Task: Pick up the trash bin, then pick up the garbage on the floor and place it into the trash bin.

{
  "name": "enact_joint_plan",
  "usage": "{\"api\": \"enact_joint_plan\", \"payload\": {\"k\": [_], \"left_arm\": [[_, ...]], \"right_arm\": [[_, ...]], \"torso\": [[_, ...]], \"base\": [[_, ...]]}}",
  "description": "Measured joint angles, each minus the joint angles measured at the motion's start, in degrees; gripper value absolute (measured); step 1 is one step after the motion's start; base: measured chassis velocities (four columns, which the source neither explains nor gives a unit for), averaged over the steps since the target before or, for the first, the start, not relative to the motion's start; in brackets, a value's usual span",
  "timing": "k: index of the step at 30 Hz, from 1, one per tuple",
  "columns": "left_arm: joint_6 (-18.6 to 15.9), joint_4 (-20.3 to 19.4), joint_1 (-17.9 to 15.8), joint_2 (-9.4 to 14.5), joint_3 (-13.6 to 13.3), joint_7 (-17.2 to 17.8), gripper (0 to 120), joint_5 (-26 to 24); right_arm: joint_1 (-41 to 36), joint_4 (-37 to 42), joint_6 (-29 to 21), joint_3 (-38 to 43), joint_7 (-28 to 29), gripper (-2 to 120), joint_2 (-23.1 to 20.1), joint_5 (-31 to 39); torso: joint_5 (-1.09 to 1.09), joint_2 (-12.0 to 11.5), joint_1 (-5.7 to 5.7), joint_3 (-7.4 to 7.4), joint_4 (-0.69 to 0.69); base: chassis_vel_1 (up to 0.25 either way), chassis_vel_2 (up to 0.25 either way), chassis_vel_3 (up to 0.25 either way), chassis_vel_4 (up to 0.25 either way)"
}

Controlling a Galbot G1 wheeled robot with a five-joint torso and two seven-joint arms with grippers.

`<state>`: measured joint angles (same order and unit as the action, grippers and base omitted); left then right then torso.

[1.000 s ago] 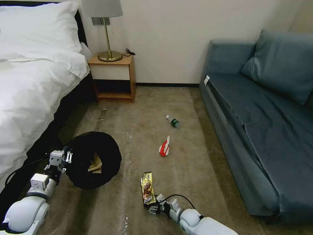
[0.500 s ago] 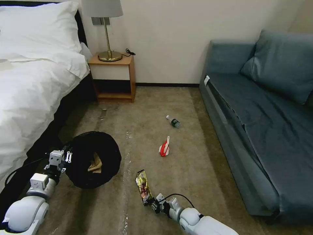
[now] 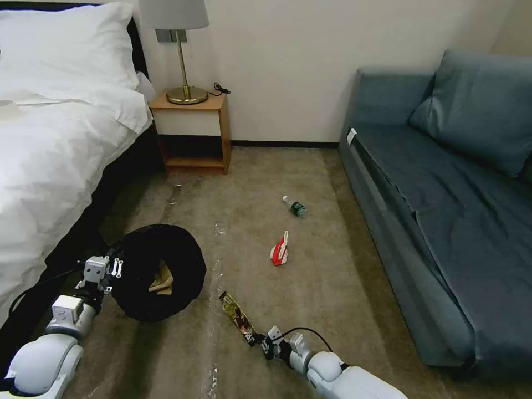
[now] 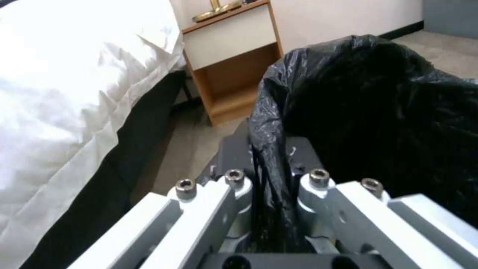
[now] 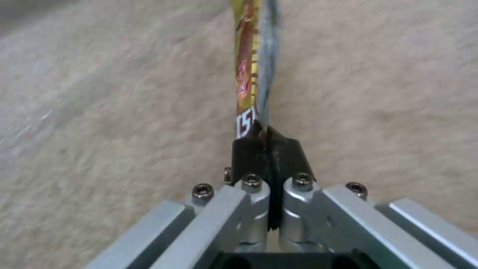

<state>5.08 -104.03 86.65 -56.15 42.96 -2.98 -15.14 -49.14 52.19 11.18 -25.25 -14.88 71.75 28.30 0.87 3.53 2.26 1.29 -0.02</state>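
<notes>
I am gripping the trash bin (image 3: 158, 271) by its black-bagged rim with my left hand (image 3: 113, 270), fingers clenched on the crinkled plastic, just beside the bed (image 3: 50, 166). A crumpled brown paper bag (image 3: 162, 280) is lying inside it. My right hand (image 3: 259, 341) is pinching one end of the yellow snack wrapper (image 3: 237, 318), holding it tilted toward the bin above the carpeted floor (image 3: 310, 288). The red-and-white packet (image 3: 280, 249) is lying mid-floor, and the small bottle (image 3: 294, 205) is lying beyond it, nearer the sofa (image 3: 443, 210).
</notes>
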Motion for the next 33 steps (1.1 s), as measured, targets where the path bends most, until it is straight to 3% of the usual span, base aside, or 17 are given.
{"api": "enact_joint_plan", "payload": {"k": [8,14,16,20,25,33], "left_arm": [[0.2,-0.3,0.2,-0.5,-0.3,0.0,6,0.6],[0.6,0.4,-0.2,-0.8,-1.2,0.0,6,1.3],[0.8,0.6,-0.2,-1.0,-1.4,0.0,6,1.5],[0.8,0.6,-0.3,-1.0,-1.5,0.0,6,1.6],[0.8,0.1,-0.5,-1.1,-2.1,0.0,6,1.7],[1.0,-0.5,-0.5,-1.9,-3.2,0.0,6,2.5]], "right_arm": [[1.2,3.0,1.1,4.9,-0.6,0,-3.4,-0.2],[1.3,9.9,1.6,8.5,-0.6,0,-8.9,-0.4],[1.4,16.3,1.0,9.6,-0.4,0,-12.7,0.0],[1.5,22.5,-0.2,10.2,0.0,0,-15.7,0.8],[1.6,37.0,-4.7,10.6,2.1,0,-20.7,4.2],[3.1,46.5,-9.2,8.5,4.9,0,-20.5,6.3]], "torso": [[-0.01,0.0,-0.01,0.00,0.00],[0.00,0.0,-0.01,0.00,-0.01],[0.01,0.0,-0.01,0.00,0.00],[0.00,0.0,-0.01,0.00,0.00],[0.00,0.0,-0.01,0.00,0.00],[0.01,0.0,-0.01,0.00,0.01]], "base": [[0.000,0.000,0.000,0.000],[0.000,0.000,0.000,0.000],[0.000,0.000,0.000,0.000],[0.000,0.000,0.000,0.000],[0.000,0.000,0.000,0.000],[0.000,0.000,0.000,0.000]]}}
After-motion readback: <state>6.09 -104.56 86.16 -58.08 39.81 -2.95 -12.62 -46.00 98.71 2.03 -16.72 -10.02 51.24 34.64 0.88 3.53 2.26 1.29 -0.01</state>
